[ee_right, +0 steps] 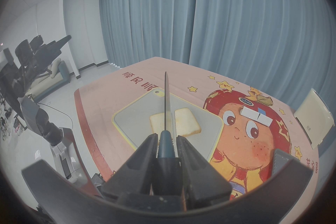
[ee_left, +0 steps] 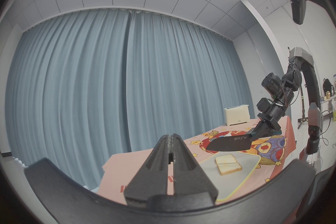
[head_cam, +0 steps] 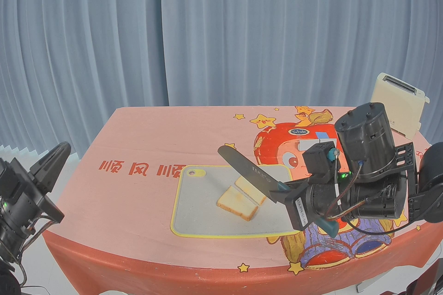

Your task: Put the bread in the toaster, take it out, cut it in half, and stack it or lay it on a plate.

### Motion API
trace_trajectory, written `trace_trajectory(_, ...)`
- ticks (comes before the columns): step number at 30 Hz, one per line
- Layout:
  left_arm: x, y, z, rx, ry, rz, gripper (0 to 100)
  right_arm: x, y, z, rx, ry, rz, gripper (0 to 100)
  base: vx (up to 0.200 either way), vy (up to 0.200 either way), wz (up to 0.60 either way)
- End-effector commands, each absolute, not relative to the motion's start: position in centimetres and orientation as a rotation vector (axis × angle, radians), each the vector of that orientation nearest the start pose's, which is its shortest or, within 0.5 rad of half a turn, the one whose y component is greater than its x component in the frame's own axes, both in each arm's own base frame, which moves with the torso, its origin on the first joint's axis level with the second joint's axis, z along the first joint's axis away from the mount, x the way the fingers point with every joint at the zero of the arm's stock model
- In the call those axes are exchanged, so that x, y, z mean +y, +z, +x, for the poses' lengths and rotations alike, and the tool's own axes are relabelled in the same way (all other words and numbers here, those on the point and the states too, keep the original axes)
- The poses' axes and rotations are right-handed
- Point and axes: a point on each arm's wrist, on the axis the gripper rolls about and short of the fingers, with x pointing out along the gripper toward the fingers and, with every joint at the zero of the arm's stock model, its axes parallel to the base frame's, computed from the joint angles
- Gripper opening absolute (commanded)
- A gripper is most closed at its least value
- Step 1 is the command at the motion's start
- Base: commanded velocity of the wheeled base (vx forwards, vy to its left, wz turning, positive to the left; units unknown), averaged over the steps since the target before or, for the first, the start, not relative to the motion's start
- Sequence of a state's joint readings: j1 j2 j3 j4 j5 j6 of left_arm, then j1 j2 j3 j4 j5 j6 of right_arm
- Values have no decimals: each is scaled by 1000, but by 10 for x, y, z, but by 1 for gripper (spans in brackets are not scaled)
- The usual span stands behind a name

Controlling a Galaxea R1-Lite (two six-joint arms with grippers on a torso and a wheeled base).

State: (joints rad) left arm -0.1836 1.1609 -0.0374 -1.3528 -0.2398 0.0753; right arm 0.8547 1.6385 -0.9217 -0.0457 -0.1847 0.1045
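at the far left, off the table's left edge and well apart from everything on it, the black left gripper hangs with its two fingers pressed flat together, nothing between them. the table wears a salmon-pink printed tablecloth with a big red-haired cartoon face on its right half. near the middle of the cloth, toward the near edge, lies a flat grey plastic cutting board with a yellow rim. on the board's right part the pale toasted bread lies in two halves side by side; they seem to touch along the cut, though the blade hides part of that seam from above. over the bread, lifted clear of it, a dark-bladed kitchen knife with a teal handle slants from far-left down to near-right, its blade running in line with the cut. the black right gripper is clamped tight on the knife's handle, over the board's right edge. at the far right corner of the table a cream boxy toaster stands with its slot upward, well apart from the board.
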Motion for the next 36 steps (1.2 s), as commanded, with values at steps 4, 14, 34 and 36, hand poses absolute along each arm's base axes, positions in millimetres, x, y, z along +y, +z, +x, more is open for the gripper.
trace_trajectory(4,-8,160,43,-263,-295,125,0,209,181,186,612,610,-240,0,0,0,0)
trace_trajectory(14,-5,103,-19,-194,-256,162,0,204,190,182,586,614,-223,0,0,0,0)
trace_trajectory(34,0,76,-22,3,0,-8,0,194,206,171,530,634,-195,0,0,0,0)
trace_trajectory(36,0,76,-22,3,0,-5,0,195,206,171,530,634,-191,0,0,0,0)
